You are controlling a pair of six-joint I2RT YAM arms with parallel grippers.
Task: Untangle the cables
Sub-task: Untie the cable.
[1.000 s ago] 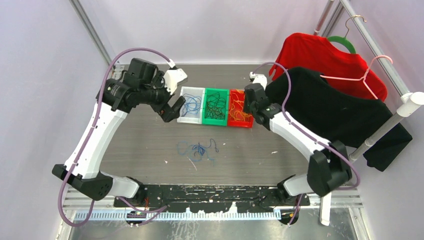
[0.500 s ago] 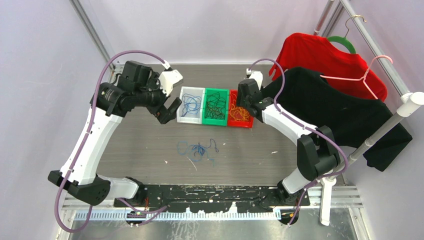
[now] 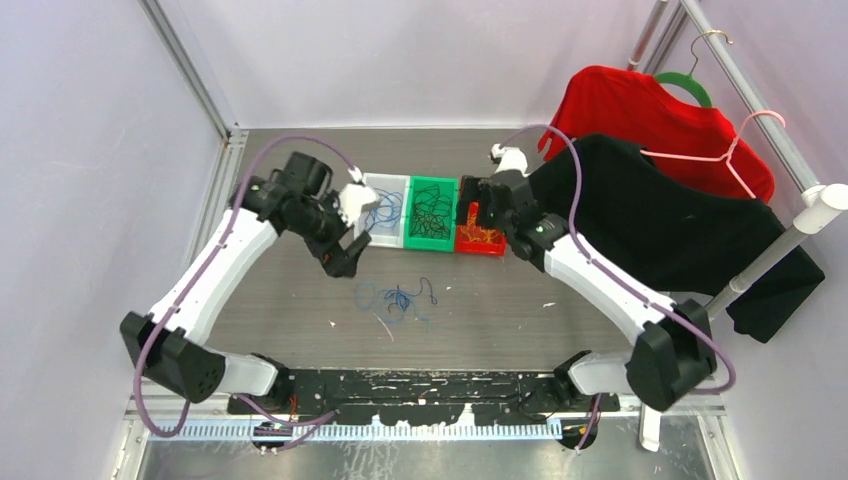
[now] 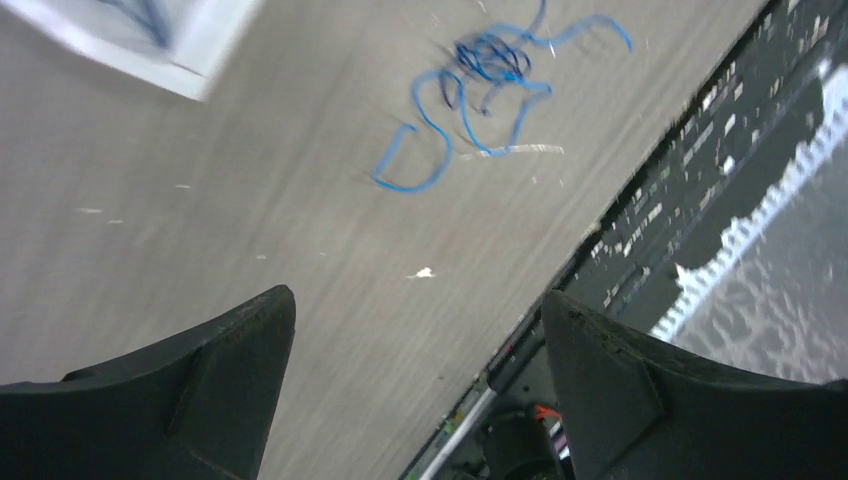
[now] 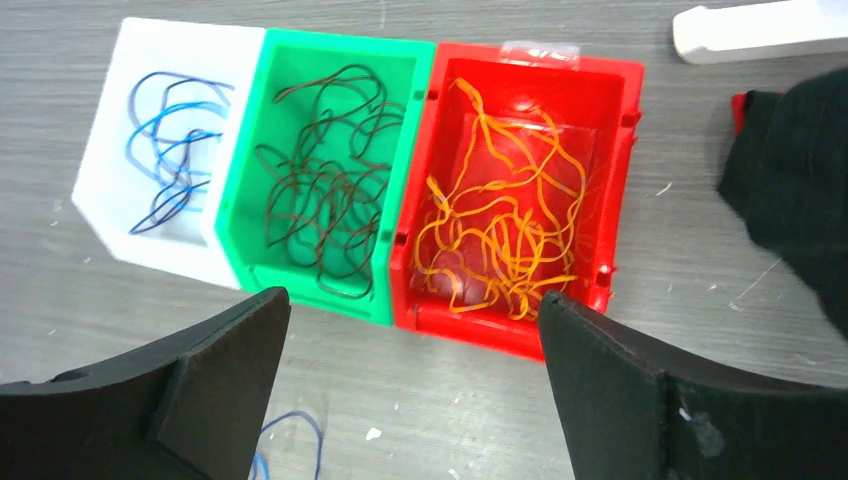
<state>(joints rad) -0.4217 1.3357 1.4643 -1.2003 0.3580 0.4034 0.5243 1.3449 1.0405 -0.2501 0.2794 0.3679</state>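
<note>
A small tangle of blue cables lies loose on the grey table, with one dark strand among them. Sorted cables fill three bins: blue in the white bin, dark in the green bin, orange-yellow in the red bin. My left gripper hangs open and empty just near of the white bin, up and left of the tangle. My right gripper is open and empty above the red bin.
A black shirt and a red shirt hang on a rack along the right side, close to my right arm. A white bar lies to the right of the red bin. The black base rail runs along the near edge.
My right gripper went from shut to open over the red bin. The left arm swung from beside the white bin down toward the loose tangle, still open.
</note>
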